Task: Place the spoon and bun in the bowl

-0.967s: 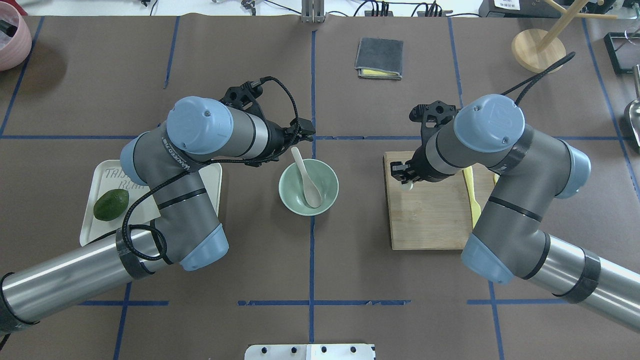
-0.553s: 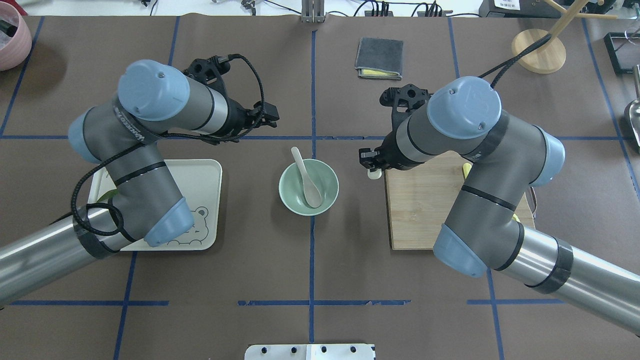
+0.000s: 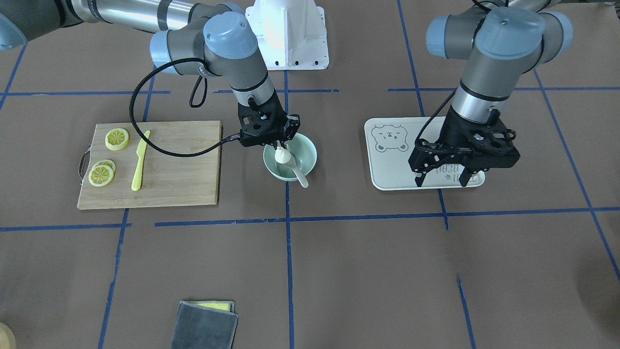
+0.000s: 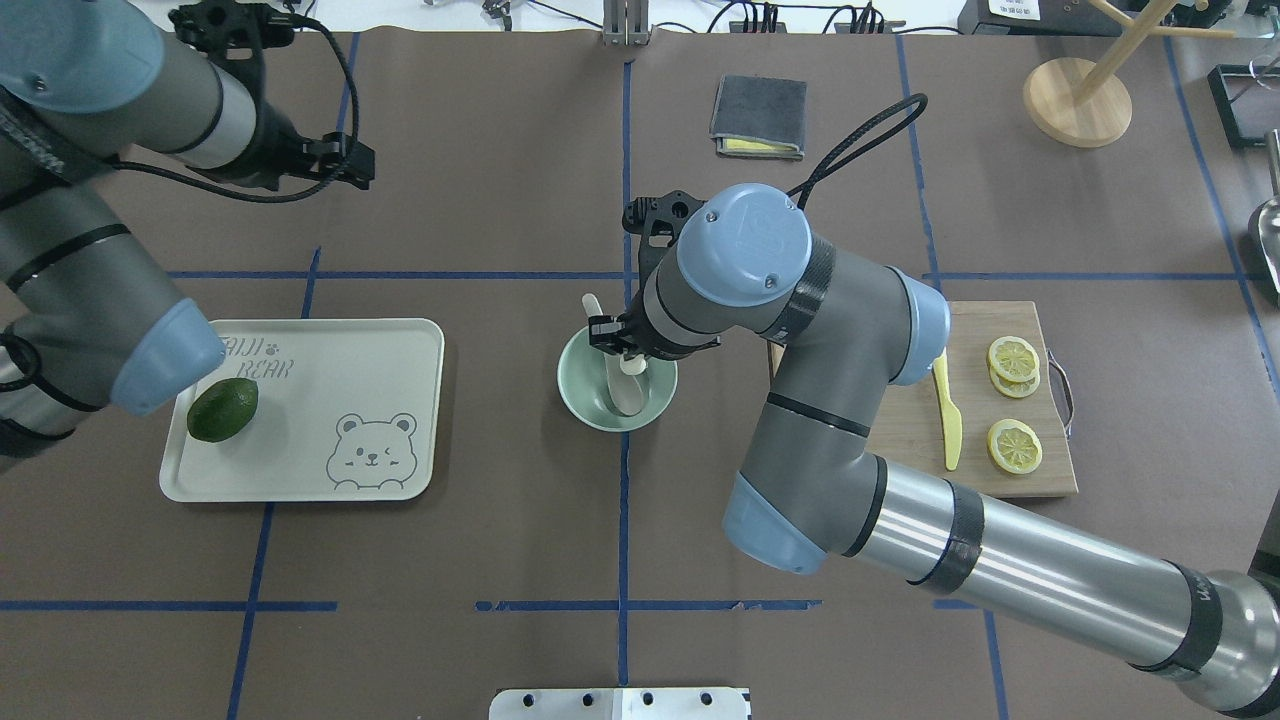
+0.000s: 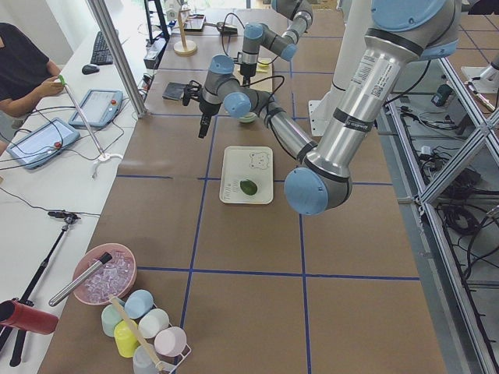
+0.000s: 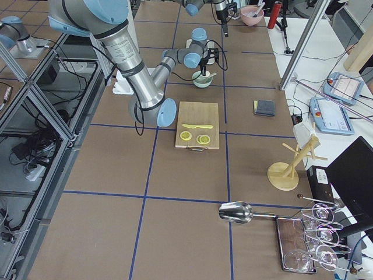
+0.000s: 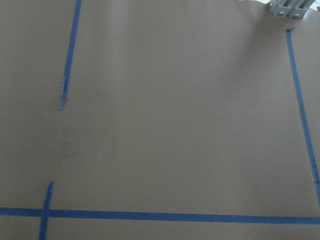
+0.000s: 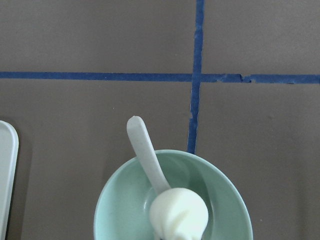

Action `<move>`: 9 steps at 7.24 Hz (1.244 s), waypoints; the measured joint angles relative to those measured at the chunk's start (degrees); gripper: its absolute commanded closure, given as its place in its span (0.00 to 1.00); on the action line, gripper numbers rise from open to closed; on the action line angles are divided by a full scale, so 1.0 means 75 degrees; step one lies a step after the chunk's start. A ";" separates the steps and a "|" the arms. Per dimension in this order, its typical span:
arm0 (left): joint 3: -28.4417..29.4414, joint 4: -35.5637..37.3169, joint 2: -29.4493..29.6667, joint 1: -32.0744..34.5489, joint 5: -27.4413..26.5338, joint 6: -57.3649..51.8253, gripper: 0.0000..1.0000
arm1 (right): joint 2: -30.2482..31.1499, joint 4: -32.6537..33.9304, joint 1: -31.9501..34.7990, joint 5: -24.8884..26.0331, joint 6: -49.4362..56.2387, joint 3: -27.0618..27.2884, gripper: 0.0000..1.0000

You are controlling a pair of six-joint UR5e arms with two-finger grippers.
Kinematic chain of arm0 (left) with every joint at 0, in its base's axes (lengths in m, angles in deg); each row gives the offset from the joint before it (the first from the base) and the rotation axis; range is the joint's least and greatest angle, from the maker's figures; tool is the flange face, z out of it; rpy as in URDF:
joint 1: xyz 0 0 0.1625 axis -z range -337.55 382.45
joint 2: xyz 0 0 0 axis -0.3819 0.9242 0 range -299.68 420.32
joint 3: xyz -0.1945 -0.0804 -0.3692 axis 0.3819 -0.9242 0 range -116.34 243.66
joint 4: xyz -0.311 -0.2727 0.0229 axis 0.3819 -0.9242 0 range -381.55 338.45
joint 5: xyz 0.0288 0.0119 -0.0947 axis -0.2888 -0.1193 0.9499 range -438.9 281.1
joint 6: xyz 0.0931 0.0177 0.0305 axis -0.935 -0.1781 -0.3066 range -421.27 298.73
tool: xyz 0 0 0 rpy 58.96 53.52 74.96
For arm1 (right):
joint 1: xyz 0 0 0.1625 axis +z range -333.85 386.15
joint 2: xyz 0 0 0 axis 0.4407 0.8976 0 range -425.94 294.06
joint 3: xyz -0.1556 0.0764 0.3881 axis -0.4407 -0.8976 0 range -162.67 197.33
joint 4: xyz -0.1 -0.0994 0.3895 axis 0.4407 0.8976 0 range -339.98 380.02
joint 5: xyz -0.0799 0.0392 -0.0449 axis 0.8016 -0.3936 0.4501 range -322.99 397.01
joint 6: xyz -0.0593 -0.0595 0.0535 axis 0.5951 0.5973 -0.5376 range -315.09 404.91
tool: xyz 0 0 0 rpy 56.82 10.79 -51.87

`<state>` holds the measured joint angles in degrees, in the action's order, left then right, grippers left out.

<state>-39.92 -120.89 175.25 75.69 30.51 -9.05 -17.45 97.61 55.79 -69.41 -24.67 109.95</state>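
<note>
While pinching the bun (image 3: 282,156) straight above the bowl (image 3: 310,148), calls, by the look of it, only for a short drop and release.

Gripped by the right gripper (image 3: 281,147), jaws narrowed on it, just over the scoop of the spoon (image 3: 300,178). Spoon lying in the bowl, long axis pointing away from the robot, handle overhanging the far rim. Well apart from the bowl, on the robot's left: left gripper (image 3: 442,182), spread wide and holding nothing, above bare table beyond the tray (image 4: 330,365). Legible on the tray: "BEAR", upper word partly hidden, beside a bear drawing (image 4: 372,452).
</note>
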 measured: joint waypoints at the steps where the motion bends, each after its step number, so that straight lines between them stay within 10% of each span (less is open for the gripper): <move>1: -0.0034 0.0014 -0.0283 0.0414 0.0168 -0.0714 0.00 | -0.0075 0.0001 -0.0070 0.0026 -0.0115 -0.0037 0.00; 9: 0.0030 0.0477 -0.1311 0.2488 0.0901 -0.4310 0.00 | -0.0358 0.0002 -0.0152 0.0313 -0.0634 -0.0163 0.00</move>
<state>-39.69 -117.31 165.42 94.35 37.26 -41.38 -20.13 97.63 54.65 -67.07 -29.43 108.73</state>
